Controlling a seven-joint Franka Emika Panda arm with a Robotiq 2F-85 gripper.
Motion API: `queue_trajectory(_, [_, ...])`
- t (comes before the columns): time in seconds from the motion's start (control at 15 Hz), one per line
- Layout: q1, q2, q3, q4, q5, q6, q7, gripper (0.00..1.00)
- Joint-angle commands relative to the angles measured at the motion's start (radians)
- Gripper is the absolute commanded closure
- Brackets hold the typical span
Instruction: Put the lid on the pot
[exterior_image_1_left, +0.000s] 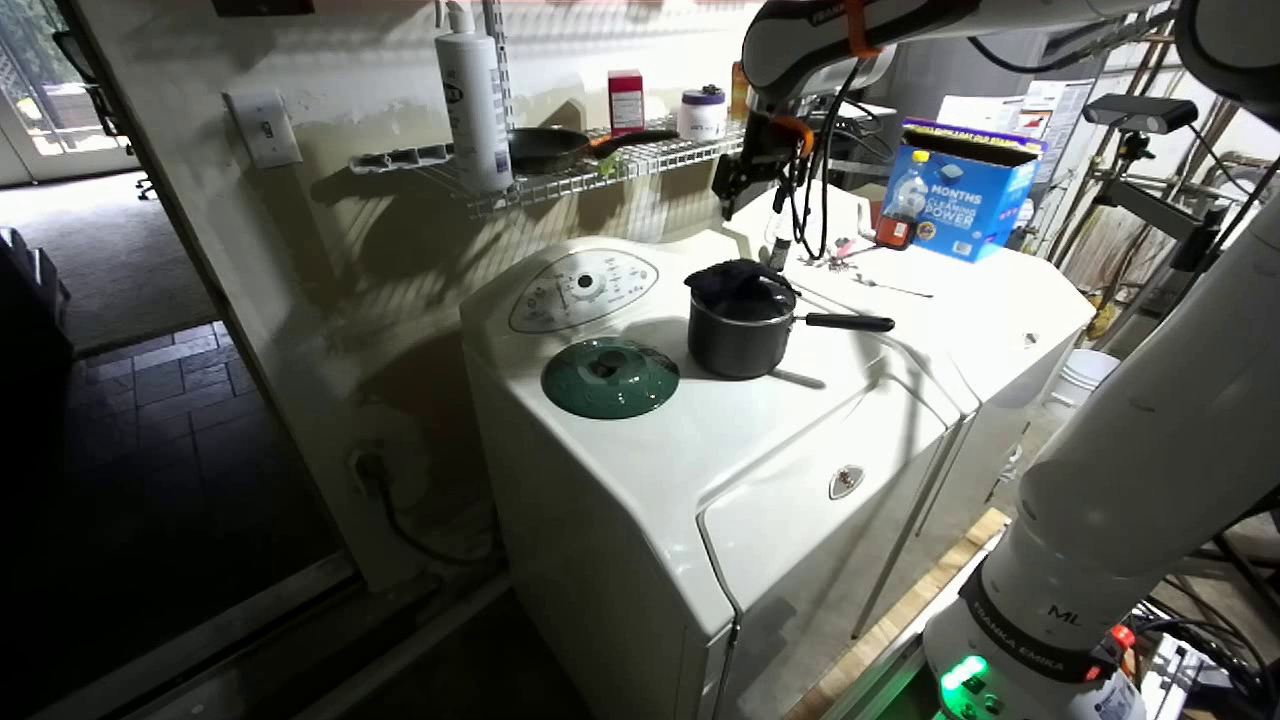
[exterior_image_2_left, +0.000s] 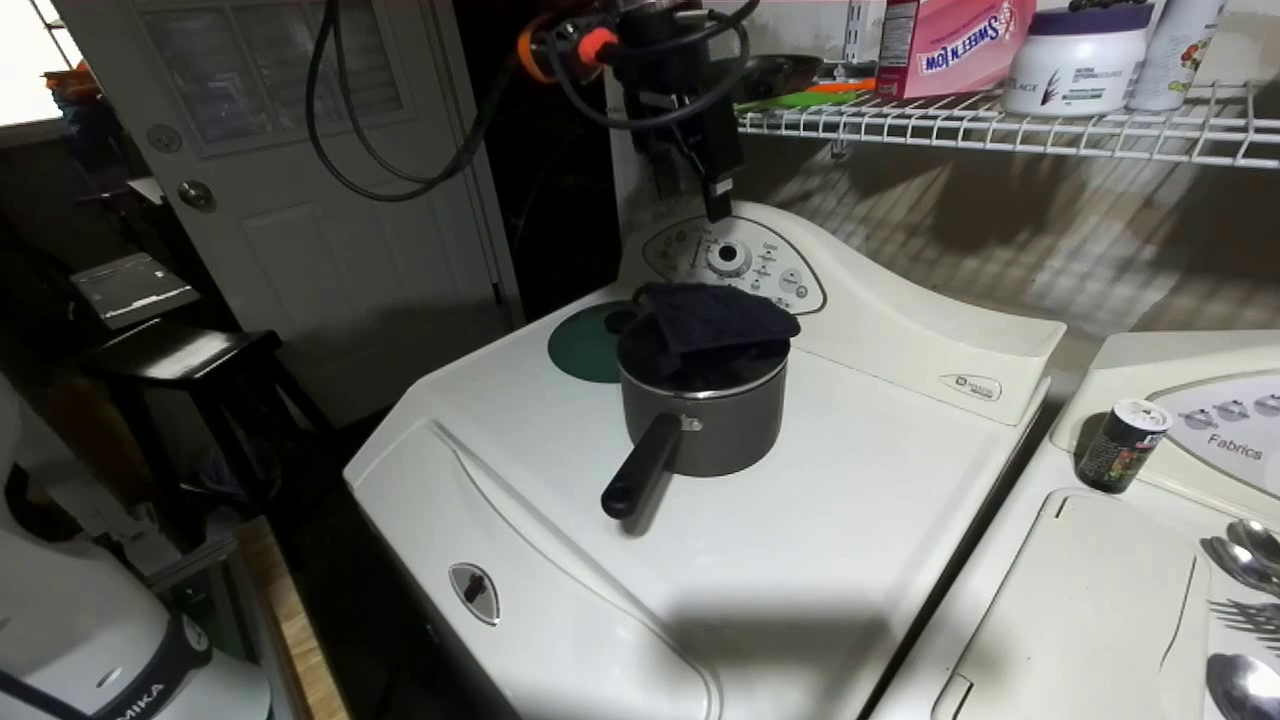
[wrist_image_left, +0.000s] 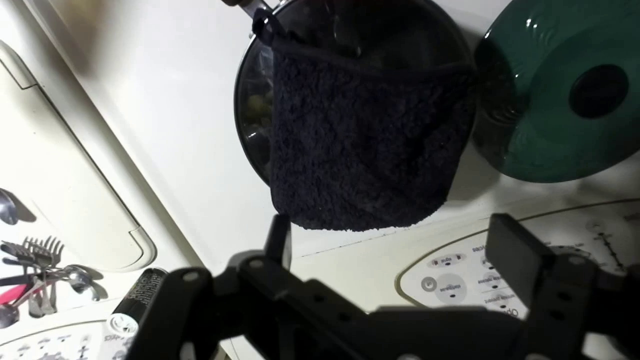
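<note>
Wire shelf (exterior_image_1_left: 560, 185): along the wall (exterior_image_1_left: 350, 80), on the left, we made out, left to right, a tall white bottle (exterior_image_1_left: 470, 110), a frying pan (exterior_image_1_left: 545, 150), a red box (exterior_image_1_left: 626, 105) and a purple-topped tub (exterior_image_1_left: 702, 117).
Dial panel (exterior_image_1_left: 615, 290): it sat at the far left of the white machine (exterior_image_1_left: 680, 450), white with small markings.
Lid (exterior_image_1_left: 605, 390): green, it lay flat on the white machine, knob up, on the near side of the dial panel and just left of the pot (exterior_image_1_left: 738, 345); we found it off the pot.
Pot: dark grey, it stood upright just right of the lid, its black handle (exterior_image_1_left: 850, 321) pointing right in an exterior view.
Cloth (wrist_image_left: 370, 145): dark blue, it covered most of the pot's opening and hung past the rim toward the dial panel; what lay beneath was too dim for us to name.
Gripper (wrist_image_left: 395, 240): it hung in the air above the white machine; in the wrist view we saw its two fingers (wrist_image_left: 515, 260) wide apart, holding nothing.
Shaker (exterior_image_2_left: 1118, 457): it stood upright on the second machine (exterior_image_2_left: 1070, 620), farther right, with spoons (exterior_image_2_left: 1245, 685) and forks (exterior_image_2_left: 1250, 615) lying near it.
Blue box (exterior_image_1_left: 970, 215): open at the top, it stood at the far right, a small clear bottle (exterior_image_1_left: 908, 200) just in front.
Robot arm (exterior_image_1_left: 1140, 460): its white column rose at the near right and its upper part reached left.
</note>
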Motion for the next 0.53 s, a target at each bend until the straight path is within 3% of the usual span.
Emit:
queue_trajectory(0.0, [0.003,-0.070,0.009,-0.034,0.010,-0.014,-0.016,0.00])
queue_trajectory(0.07, [-0.003,-0.024,0.007,0.002,0.001,-0.008,-0.001,0.00])
queue_trajectory(0.47, [-0.003,-0.046,0.010,-0.012,0.001,-0.012,-0.001,0.00])
